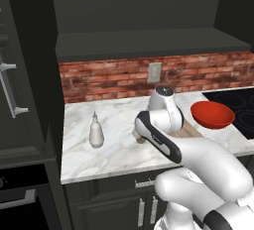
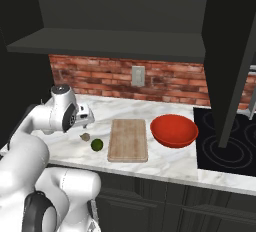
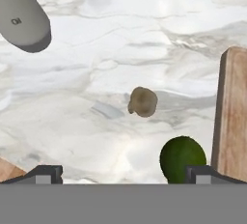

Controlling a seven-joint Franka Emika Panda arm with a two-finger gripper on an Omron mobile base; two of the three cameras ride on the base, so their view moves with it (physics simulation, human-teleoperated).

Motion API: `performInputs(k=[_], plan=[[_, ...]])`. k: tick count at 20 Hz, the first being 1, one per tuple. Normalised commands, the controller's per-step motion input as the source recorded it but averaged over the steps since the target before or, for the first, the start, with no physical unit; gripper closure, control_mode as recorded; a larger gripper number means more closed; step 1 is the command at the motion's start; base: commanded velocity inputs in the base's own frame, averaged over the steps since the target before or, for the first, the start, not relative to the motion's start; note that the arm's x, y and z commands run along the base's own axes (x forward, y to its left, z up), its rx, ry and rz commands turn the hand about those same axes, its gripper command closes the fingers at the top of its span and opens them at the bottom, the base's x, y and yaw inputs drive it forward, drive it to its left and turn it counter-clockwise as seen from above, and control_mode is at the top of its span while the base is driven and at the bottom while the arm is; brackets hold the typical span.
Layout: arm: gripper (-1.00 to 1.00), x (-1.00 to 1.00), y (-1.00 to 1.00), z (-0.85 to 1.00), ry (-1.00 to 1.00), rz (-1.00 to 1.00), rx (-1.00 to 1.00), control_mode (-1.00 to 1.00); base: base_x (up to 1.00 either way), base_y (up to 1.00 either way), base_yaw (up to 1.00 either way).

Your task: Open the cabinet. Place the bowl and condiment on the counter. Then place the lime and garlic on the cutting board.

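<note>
Hovering w/ fingers spread, empty, the claw [image 3: 123,175] looks down on marble surface [image 3: 144,35]: small dark green lime [image 3: 182,159] lies toward its right fingertip, beside light-brown wooden cutting board [image 3: 235,117]; brownish-grey garlic bulb [image 3: 143,102] just beyond.

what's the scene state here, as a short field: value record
cabinet: open, shelf looks bare
bowl: on counter, right of board
condiment: upright on counter, left of arm
board: nothing on it
lime: on counter, left of board
garlic: on counter, beside lime, apart from it
gripper: open, above lime and garlic, holding nothing
</note>
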Motion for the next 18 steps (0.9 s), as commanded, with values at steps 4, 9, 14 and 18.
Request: performInputs(k=[4, 9, 14, 18], plan=[[-1.00, 0.10, 0.01, -0.14, 0.00, 0.00, 0.00, -1.00, 0.00, 0.00, 0.00], [-1.00, 0.09, 0.00, -0.14, 0.00, 0.00, 0.00, -1.00, 0.00, 0.00, 0.00], [-1.00, 0.10, 0.00, -0.11, 0.00, 0.00, 0.00, -1.00, 0.00, 0.00, 0.00], [-1.00, 0.08, 0.00, -0.11, 0.00, 0.00, 0.00, -1.00, 0.00, 0.00, 0.00]])
